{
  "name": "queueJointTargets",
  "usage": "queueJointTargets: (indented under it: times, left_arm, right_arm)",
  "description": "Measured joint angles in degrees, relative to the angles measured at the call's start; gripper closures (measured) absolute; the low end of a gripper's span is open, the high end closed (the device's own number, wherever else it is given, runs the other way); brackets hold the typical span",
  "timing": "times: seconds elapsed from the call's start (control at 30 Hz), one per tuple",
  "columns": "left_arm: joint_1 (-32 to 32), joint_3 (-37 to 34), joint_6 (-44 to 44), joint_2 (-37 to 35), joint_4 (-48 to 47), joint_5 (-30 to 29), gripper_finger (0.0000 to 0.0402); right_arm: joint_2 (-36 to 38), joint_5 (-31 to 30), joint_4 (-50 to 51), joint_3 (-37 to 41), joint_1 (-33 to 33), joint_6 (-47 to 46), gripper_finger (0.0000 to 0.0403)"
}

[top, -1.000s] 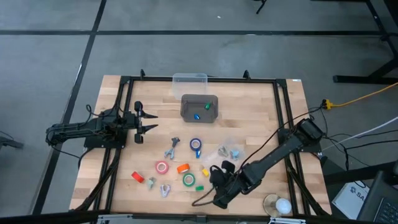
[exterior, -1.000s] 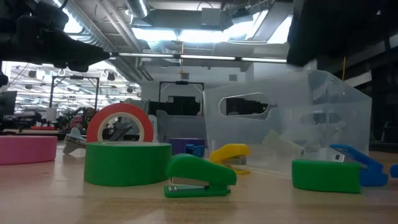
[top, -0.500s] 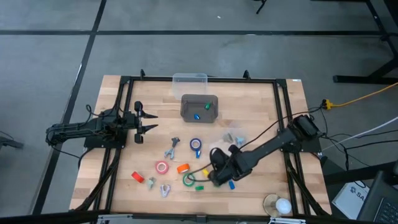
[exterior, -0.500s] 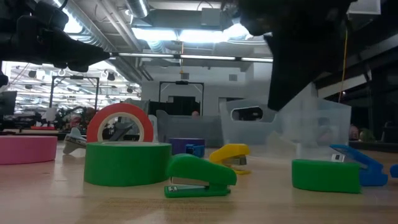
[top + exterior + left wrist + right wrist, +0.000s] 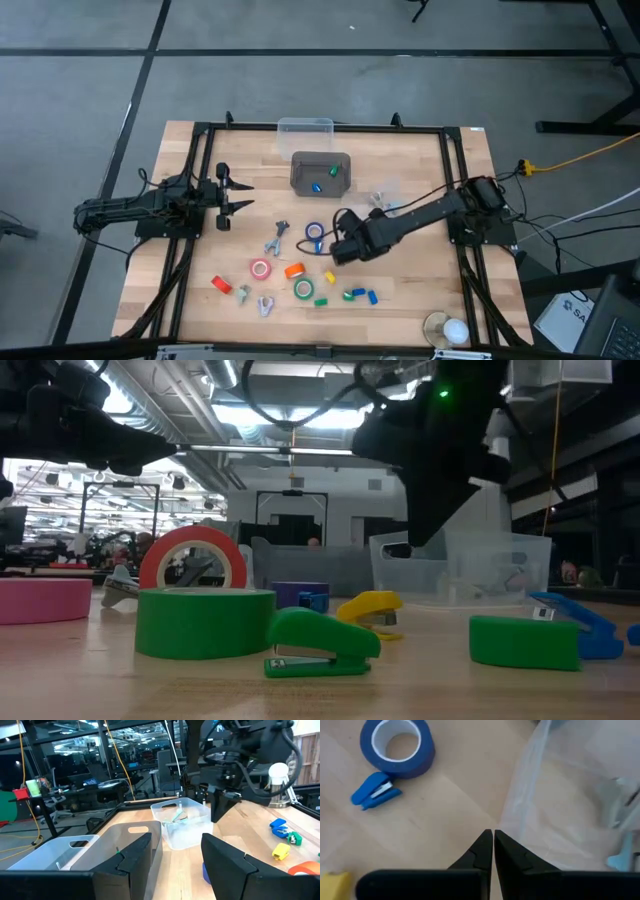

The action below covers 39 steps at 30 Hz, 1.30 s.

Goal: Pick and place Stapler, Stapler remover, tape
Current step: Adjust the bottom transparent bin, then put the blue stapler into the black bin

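Observation:
My right gripper (image 5: 343, 247) is shut at a corner of a clear plastic container (image 5: 383, 200) near the table's middle. The container holds a few pale items (image 5: 620, 810). On the wood beside it lie a blue tape roll (image 5: 397, 745) and a small blue stapler (image 5: 375, 790). A red-pink tape roll (image 5: 261, 269), a green tape roll (image 5: 303, 290), a green stapler (image 5: 320, 640), a yellow stapler (image 5: 370, 608) and a grey staple remover (image 5: 278, 238) lie toward the near edge. My left gripper (image 5: 235, 195) stands open and level at the table's left. My right gripper pinches the clear container's thin wall at its near corner (image 5: 507, 815) between its two shut fingers. The fingers slant down from above. The container stands upright, and its bottom (image 5: 460, 598) looks to be on the table.
A grey bin (image 5: 320, 172) with small blue and green pieces stands at the far middle, and another clear bin (image 5: 305, 127) sits behind it at the far edge. An orange piece (image 5: 294, 270) and a red piece (image 5: 221, 284) lie near the tapes. A white ball (image 5: 455, 330) sits in the near right corner.
My right gripper has swung from the near edge toward the table's far edge, rolling and tipping further down as it went. It stayed shut. The clear container has gone with it, away from the near edge and toward the far right.

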<state>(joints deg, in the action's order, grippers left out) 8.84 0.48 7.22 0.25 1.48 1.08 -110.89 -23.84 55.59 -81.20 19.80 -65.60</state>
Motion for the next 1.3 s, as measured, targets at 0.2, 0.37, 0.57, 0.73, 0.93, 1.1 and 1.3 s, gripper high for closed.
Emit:
queueJointTargets:
  times: [0.2, 0.37, 0.57, 0.73, 0.93, 1.1, 1.3]
  left_arm:
    - [-0.01, -0.01, 0.0, 0.0, 0.0, 0.0, 0.0233]
    - [-0.01, -0.01, 0.0, 0.0, 0.0, 0.0, 0.0233]
    - [-0.01, 0.0, 0.0, 0.0, 0.0, 0.0, 0.0233]
    - [-0.01, 0.01, 0.0, 0.0, 0.0, 0.0, 0.0233]
    - [-0.02, -0.01, 0.0, 0.0, -0.02, 0.0, 0.0233]
    - [0.0, -0.01, 0.0, 0.0, 0.0, 0.0, 0.0233]
    - [-0.01, 0.0, 0.0, 0.0, 0.0, 0.0, 0.0233]
  right_arm:
    - [0.16, 3.97, 4.16, -5.56, 0.97, -1.71, 0.0381]
    - [0.24, 4.26, 9.84, -11.49, 5.06, -7.56, 0.0381]
    - [0.28, 4.62, 11.83, -13.17, 11.8, -14.2, 0.0381]
    - [-0.12, 4.62, 14.04, -13.15, 16.65, -23.6, 0.0381]
    - [-0.13, 5.97, 15.63, -12.52, 21.13, -33.57, 0.0381]
    - [-0.13, 8.35, 14.41, -8.81, 23.41, -37.74, 0.0381]
    - [-0.13, 9.53, 10.47, -3.36, 26.12, -37.62, 0.0381]
